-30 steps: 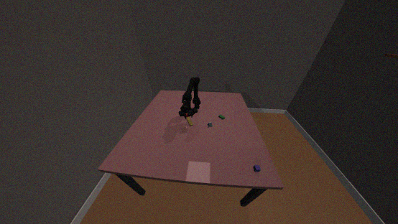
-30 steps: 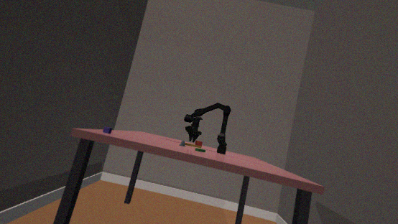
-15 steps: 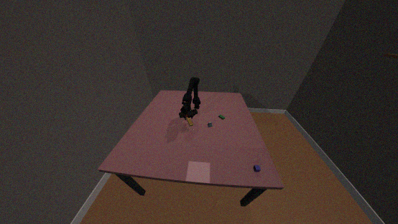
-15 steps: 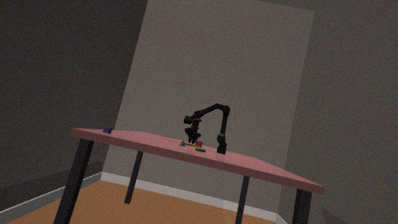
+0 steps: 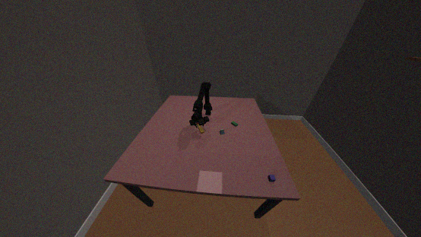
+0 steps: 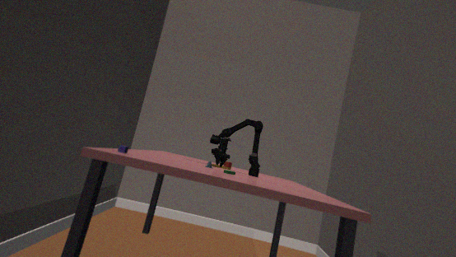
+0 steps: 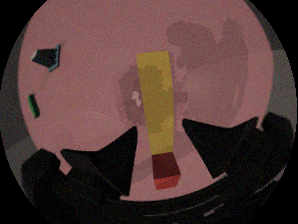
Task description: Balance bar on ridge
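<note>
The yellow bar lies on the pink table, with a red block at its end nearest the arm. My gripper is open and low over the bar. In the wrist view one finger is on each side of the bar, with a gap on both sides. The ridge, a small blue-grey wedge, stands apart from the bar with nothing on it. In the top view the gripper covers the red block.
A small green block lies near the ridge. A purple block is far off near a table corner. A pale square lies at the table edge in the top view.
</note>
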